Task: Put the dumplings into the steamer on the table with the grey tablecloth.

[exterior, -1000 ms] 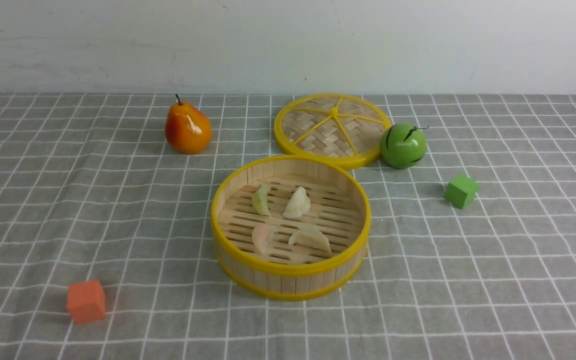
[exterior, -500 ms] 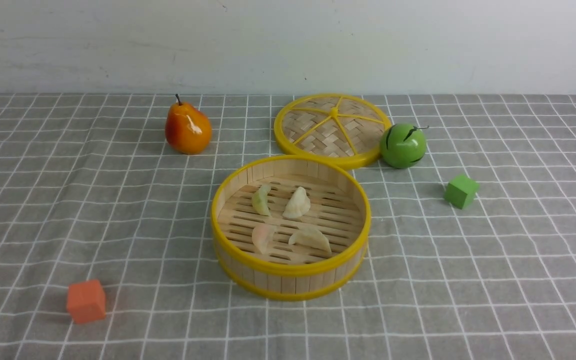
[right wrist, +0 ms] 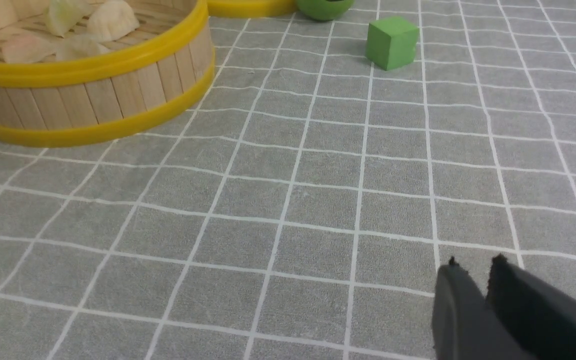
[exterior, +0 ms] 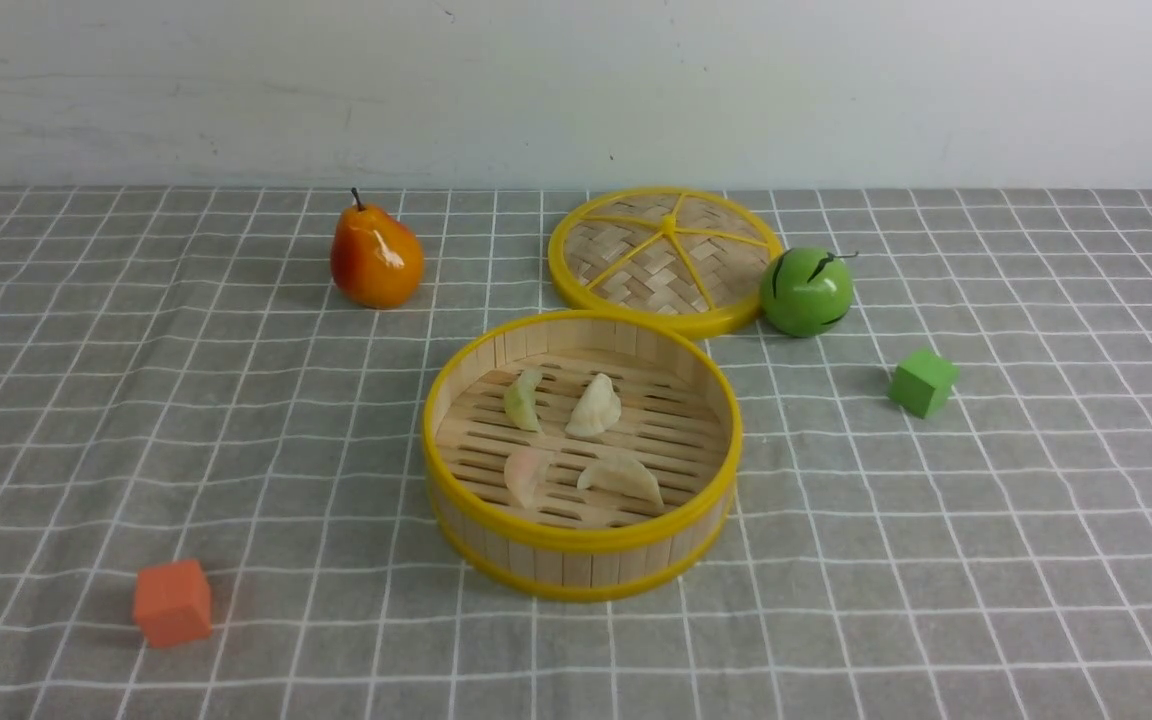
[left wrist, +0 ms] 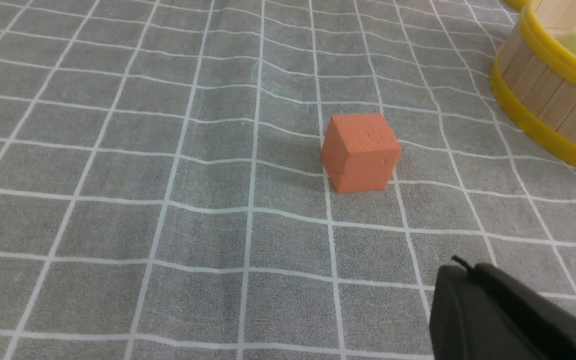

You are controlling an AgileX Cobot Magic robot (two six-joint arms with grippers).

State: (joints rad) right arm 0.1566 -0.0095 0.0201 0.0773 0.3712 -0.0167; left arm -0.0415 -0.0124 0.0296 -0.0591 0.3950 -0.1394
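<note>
Now both my arms sit low and pulled back, out of the front view altogether. My left gripper (left wrist: 463, 272) shows only as a dark tip at the lower right of its wrist frame, fingers pressed together with no gap and nothing between them, hovering over the cloth (left wrist: 168, 150) near the orange cube (left wrist: 360, 151). My right gripper (right wrist: 473, 272) pokes in at the lower right of its own frame; its two fingertips stand almost together, a thin slit between them, holding nothing, above bare cloth and well apart from the green cube (right wrist: 392, 41).

All four dumplings lie inside the steamer (exterior: 581, 535), which stands at the middle of the front frame on the table (exterior: 1036, 560): the green one (exterior: 523, 400) and a white one (exterior: 595, 407) toward the far side of the slatted floor, the pink one (exterior: 528, 474) and the other white one (exterior: 621, 474) toward the near side. None touches another. The lid (exterior: 664, 260) lies flat behind the steamer, the pear (exterior: 375, 257) to its left, the green ball (exterior: 806, 291) touching its right rim.

Against the front frames from a second and half a second ago, nothing on the table has shifted.
</note>
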